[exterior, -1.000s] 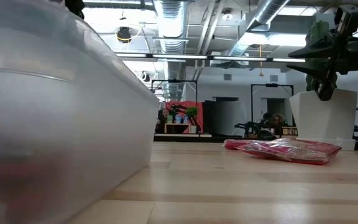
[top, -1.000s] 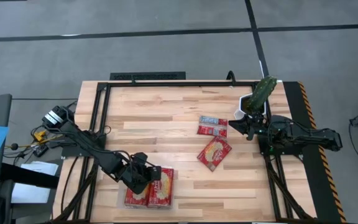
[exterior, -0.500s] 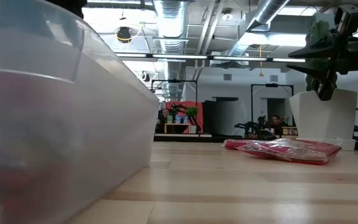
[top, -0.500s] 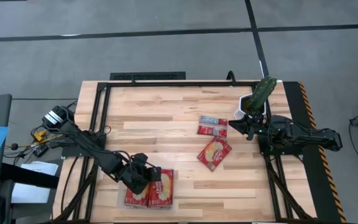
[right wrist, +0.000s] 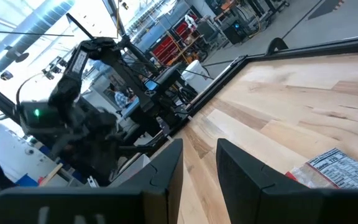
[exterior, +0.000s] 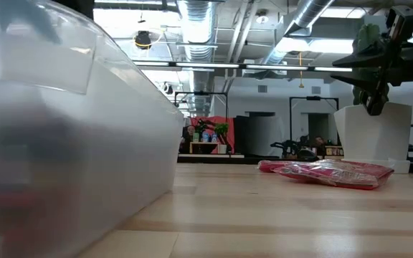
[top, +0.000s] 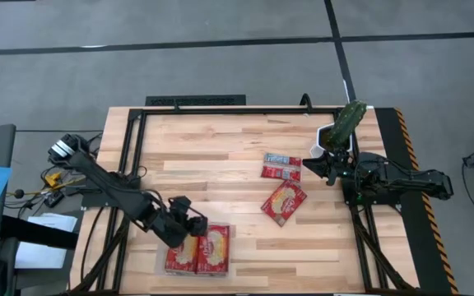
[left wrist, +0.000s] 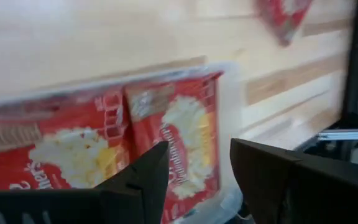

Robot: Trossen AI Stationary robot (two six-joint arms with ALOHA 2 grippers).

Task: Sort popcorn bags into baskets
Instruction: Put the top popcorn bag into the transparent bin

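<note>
**Left gripper over tray; two packets loose on worktop**

The left gripper is seen at the near left of the worktop, over the far edge of the clear tray; its jaws are parted and empty. Two popcorn bags lie flat side by side in the tray. Further right, one packet lies beyond another, tilted packet. The right gripper is held at the far right beside a white bowl, jaws slightly parted, nothing held.
</note>
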